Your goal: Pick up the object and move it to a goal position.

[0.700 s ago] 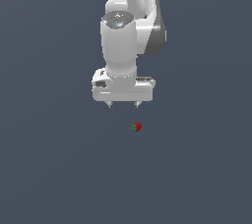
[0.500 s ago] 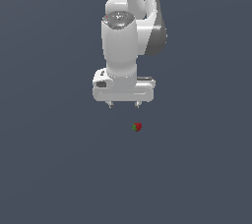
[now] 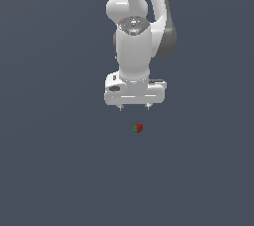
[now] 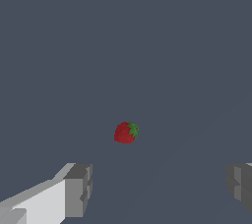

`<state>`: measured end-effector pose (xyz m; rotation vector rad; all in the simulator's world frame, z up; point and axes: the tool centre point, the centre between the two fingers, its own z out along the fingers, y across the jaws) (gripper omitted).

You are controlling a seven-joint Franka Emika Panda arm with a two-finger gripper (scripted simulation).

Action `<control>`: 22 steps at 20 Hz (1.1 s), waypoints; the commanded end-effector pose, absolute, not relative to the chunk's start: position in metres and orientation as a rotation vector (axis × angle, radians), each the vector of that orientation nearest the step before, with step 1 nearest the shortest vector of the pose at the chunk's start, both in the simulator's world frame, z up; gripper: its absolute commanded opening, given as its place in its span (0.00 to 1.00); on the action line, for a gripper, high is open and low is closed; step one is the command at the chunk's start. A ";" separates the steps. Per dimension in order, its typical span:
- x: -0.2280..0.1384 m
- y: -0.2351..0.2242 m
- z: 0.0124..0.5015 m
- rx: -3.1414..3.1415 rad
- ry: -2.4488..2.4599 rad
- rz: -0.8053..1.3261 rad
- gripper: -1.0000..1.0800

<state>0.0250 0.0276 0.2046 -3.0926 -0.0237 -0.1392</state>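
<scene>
Grey floor [image 3: 59, 170]; tiny red strawberry [image 4: 126, 132], green leafy cap

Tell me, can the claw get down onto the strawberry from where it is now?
Probably yes. The claw is open, wider than the strawberry, and nothing shows between them. The berry lies slightly toward the exterior view's right of centre.

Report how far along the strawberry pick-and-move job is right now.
Done: only the approach. The end effector hangs open above the strawberry, which the wrist view shows lying free on the floor, ahead of the gap between the fingers. In hand: lining up over it; nothing is gripped. Left: descend, close on the strawberry, lift it and carry it to the goal, which no view shows.
</scene>
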 end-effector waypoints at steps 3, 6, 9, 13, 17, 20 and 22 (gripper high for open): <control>0.025 0.026 0.204 -3.094 -0.031 -0.140 0.96; 0.025 0.027 0.202 -3.096 -0.065 -0.138 0.96; 0.025 0.027 0.199 -3.098 -0.120 -0.134 0.96; 0.026 0.028 0.193 -3.100 -0.223 -0.128 0.96; 0.026 0.029 0.184 -3.095 -0.364 -0.119 0.96; 0.026 0.030 0.177 -3.085 -0.493 -0.110 0.96; 0.026 0.031 0.171 -3.073 -0.587 -0.103 0.96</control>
